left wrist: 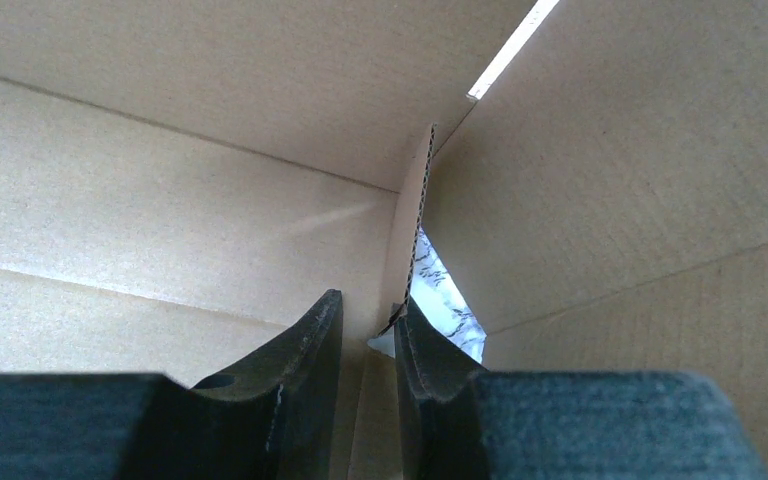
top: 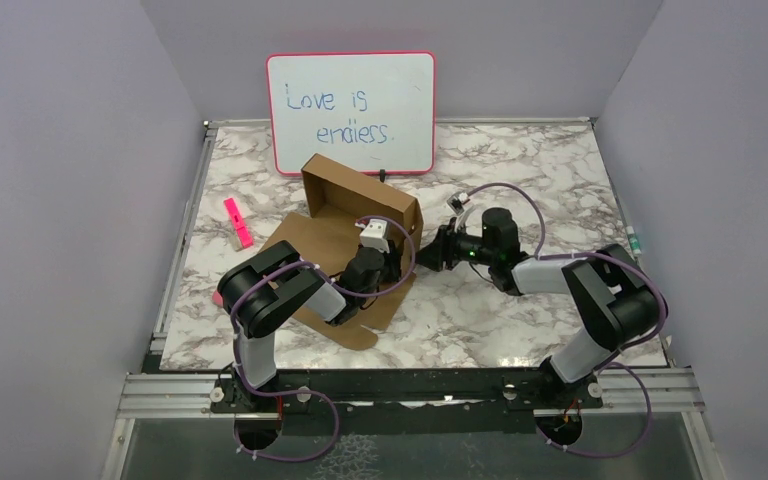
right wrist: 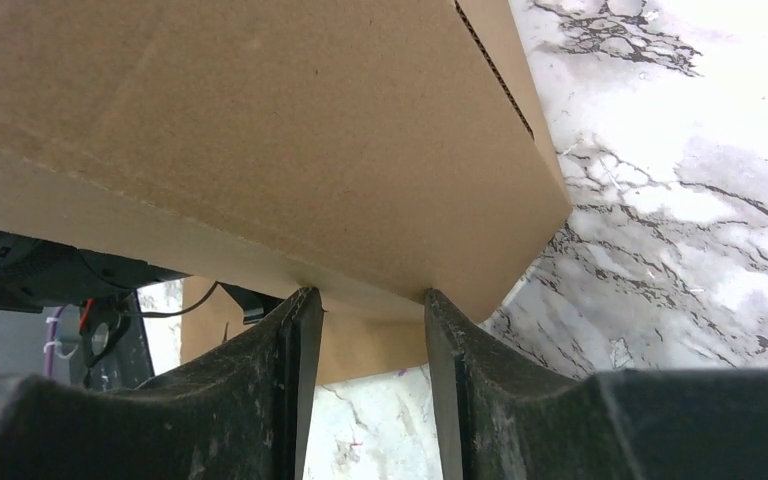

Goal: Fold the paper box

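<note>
Left gripper (left wrist: 368, 345) inside box (top: 360, 205), at upright corner flap; right gripper (right wrist: 364, 330), jaws parted, braces wall from 3 o'clock.

The paper box (top: 345, 215) sits before the whiteboard (top: 352, 112) (marker (top: 238, 222) left).

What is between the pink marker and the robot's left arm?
Only bare marble table lies between the pink marker and the left arm, seen from the top camera.

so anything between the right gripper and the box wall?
Nothing visible. The right gripper sits right at the outside of the paper box, jaws apart, no object between. The left gripper is inside, at a cardboard flap edge.
</note>
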### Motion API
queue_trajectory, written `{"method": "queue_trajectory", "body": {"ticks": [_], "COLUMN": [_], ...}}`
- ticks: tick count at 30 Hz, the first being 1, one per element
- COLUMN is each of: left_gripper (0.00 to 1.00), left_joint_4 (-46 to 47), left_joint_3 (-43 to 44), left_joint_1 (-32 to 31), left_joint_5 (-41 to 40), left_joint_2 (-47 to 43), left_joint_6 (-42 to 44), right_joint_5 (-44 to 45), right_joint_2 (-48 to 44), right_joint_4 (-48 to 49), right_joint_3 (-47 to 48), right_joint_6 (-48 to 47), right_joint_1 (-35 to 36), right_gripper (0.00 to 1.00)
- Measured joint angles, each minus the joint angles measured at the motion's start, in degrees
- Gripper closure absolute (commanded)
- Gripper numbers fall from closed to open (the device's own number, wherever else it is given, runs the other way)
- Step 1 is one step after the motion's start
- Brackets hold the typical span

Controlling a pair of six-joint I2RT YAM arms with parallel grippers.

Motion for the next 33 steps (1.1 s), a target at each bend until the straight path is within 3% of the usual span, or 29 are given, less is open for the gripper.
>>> {"method": "queue_trajectory", "body": {"ticks": [9,21,26,33], "left_gripper": [0.68,0.57,0.58,0.70], "left_joint_4": [-0.6,-5.6,-8.9,-14.0], "left_joint_3": [-0.1,-1.4,-2.0,-4.9], "left_joint_1": [0.2,0.2,0.2,0.8], "left_joint_5": [1.3,2.5,2.5,2.5], "left_joint_2": [-0.6,-8.3,-12.4,-21.6], "left_joint_6": [0.0,0.2,0.5,1.0], "right_joint_5": [3.7,5.1,5.0,5.0], "right_joint_2": [2.1,3.2,3.5,3.6], "right_joint_4": [4.8,6.1,6.2,6.2], "right_joint_3": [-2.5,-3.2,-3.2,-3.2], "right_joint_6": [-1.4,-3.8,-4.5,-5.9], "right_joint_1": [1.6,1.7,1.7,1.7], "right_gripper": [0.55,0.55,0.55,0.55]}}
